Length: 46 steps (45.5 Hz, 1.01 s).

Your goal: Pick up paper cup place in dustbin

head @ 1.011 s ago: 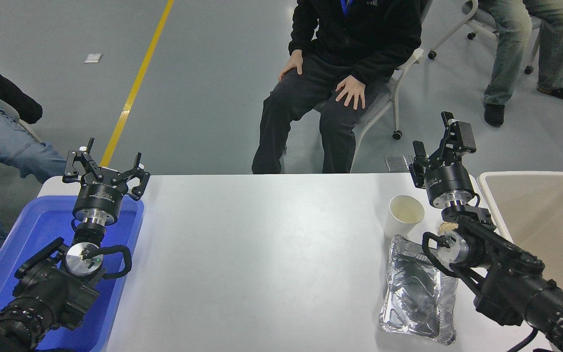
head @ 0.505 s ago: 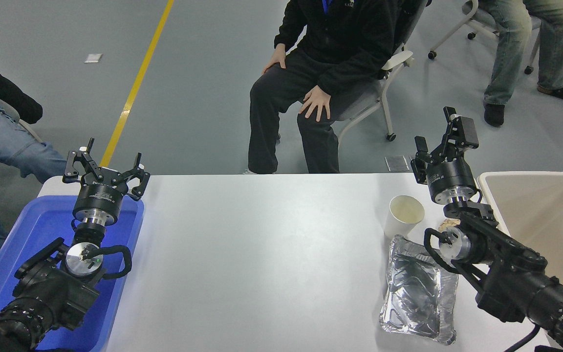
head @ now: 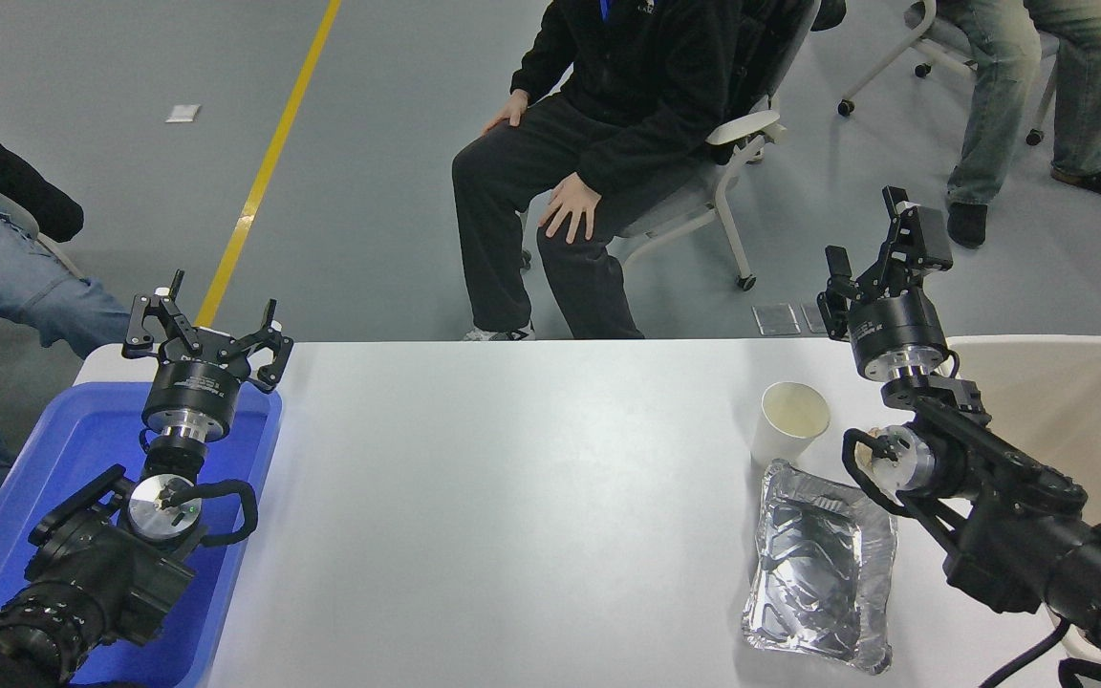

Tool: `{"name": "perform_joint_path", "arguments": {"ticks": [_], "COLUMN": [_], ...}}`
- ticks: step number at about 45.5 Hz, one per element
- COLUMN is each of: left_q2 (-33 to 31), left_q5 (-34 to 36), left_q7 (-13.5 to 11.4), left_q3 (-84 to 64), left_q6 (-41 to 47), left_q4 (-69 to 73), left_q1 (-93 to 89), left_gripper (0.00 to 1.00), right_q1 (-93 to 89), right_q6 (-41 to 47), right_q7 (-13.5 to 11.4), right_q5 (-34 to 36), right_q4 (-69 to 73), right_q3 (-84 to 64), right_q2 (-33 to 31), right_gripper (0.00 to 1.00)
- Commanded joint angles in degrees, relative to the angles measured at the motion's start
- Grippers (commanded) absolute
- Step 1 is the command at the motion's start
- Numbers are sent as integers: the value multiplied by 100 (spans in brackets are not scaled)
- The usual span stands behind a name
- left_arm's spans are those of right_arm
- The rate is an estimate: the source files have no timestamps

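White table (head: 531,497) carries everything; the paper cup serves as the landmark. Dustbin (head: 1067,420), beige and by far the biggest item, sits right of the cup at the table's right edge, partly hidden behind the right arm. Blue tray (head: 53,478) lies well left of the cup, at the opposite end, with the left gripper (head: 206,330) parked above it, fingers spread, nothing in them. Silver foil tray (head: 823,573) lies just on the near side of the cup, its far edge close to the cup's base, possibly touching. A seated person (head: 608,124) is beyond the cup, off the table. Right gripper (head: 880,258) hangs beyond and to the right of the cup, raised, pointing away from the camera; its fingers stand parted with a clear gap and grasp nothing. Paper cup (head: 792,420) stands upright, mouth open, empty, on the table between foil tray and far edge, clear of the gripper. Step judged: approach, grasp not yet made. Next move likely calls for bringing the gripper back and down toward the cup, jaws astride the wall, gentle closure since thin paper crushes easily, and no knocking of the foil.
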Motion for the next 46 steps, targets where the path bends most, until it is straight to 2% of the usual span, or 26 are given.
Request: {"name": "perform_joint_path", "arguments": {"ticks": [1,27,31,35,37,46], "left_q2": [0,0,0,0,0,0], "left_q5": [0,0,0,0,0,0], "left_q7": [0,0,0,0,0,0], "left_q3": [0,0,0,0,0,0], "left_q6": [7,7,7,7,7,7], "left_q4": [0,8,0,0,0,0], "left_q1": [0,0,0,0,0,0], "left_gripper": [99,99,99,99,99,99], "right_q1": [-39,-144,-144,-144,-144,-144], "right_q6": [0,35,62,9,9,0], "right_q7": [0,-53,-307,-921,-1150,-1204], "right_q5": [-2,-2,7,7,7,7], "right_q4": [5,-30,-47,-56,-56,-47], "right_q3": [-13,-22,-22,-22,-13,-4], "right_q2": [-12,-3,15,15,15,15], "right_gripper": [100,100,100,100,100,100]}}
